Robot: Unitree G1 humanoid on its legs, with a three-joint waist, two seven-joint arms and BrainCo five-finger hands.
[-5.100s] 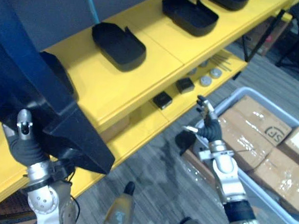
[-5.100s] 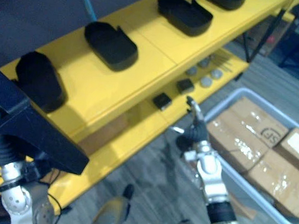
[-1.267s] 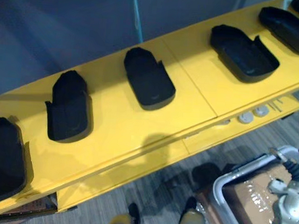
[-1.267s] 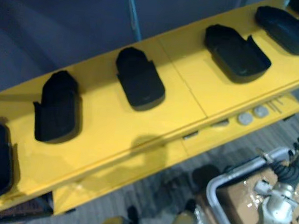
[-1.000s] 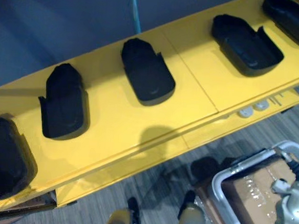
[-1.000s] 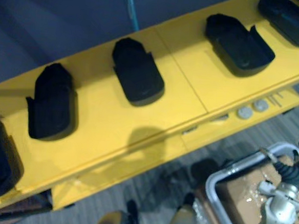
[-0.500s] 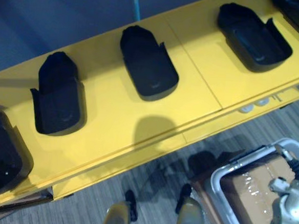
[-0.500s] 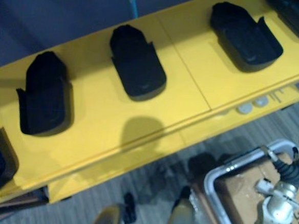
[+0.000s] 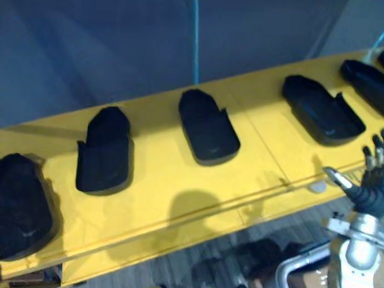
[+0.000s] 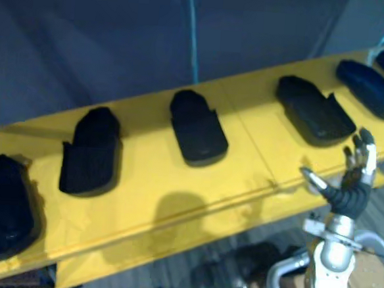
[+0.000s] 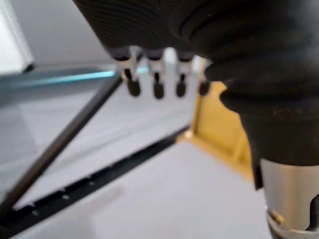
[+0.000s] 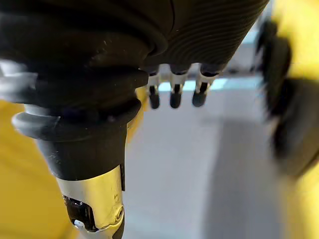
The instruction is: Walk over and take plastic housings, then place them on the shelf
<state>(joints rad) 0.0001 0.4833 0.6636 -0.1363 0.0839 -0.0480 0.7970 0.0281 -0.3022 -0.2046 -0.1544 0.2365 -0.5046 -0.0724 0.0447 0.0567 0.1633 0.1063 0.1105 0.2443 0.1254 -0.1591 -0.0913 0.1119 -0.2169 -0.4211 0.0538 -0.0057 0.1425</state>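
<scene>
Silver right hand [image 9: 372, 186] held up before the shelf edge, fingers spread and empty, left hand [image 11: 164, 30] with fingers straight, grasping nothing, yellow shelf [image 9: 155, 197], black plastic housings [image 9: 209, 127] in a row on top, clear of both hands, grey wall [image 9: 120, 40] behind.

We see our right hand [image 9: 372, 193] as a dark ribbed cover over palm and wrist, from which rise slim silver fingers [image 9: 380, 152] with dark tips and a silver thumb set apart. Beneath it a pale metal collar joins the right arm [image 9: 351, 277], round, smooth and silver-grey. Close up, our left hand [image 11: 209, 35] wears the same black ribbed cover, bulging in soft folds, with a polished silver segment beyond it; its fingers [image 11: 133, 85] are likewise silver with dark tips.
</scene>
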